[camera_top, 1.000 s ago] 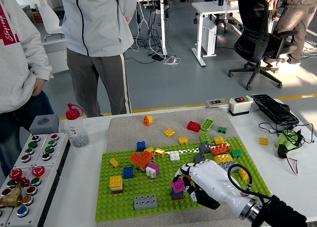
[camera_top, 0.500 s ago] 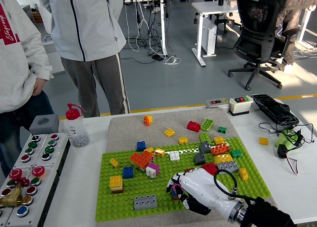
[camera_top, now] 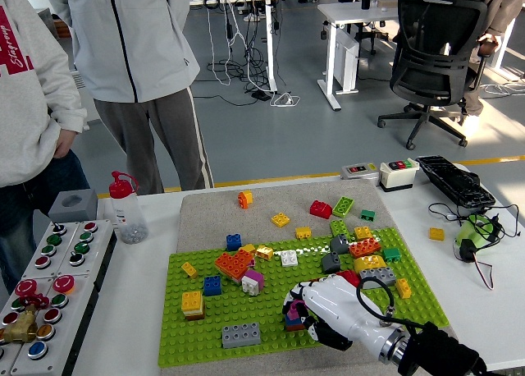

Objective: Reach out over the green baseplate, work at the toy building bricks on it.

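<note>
My right hand (camera_top: 324,310) reaches in from the lower right, low over the green baseplate (camera_top: 197,343), its fingers curled around a small stack of bricks (camera_top: 294,315) with a pink piece showing at the fingertips. I see a grey brick (camera_top: 241,335) just left of it on the plate, and orange bricks (camera_top: 233,265) farther up. Two people stand behind the table's far left side.

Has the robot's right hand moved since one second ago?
Yes. The right hand has shifted left and nearer the table's near edge, now closer to the grey brick on the green baseplate.
</note>
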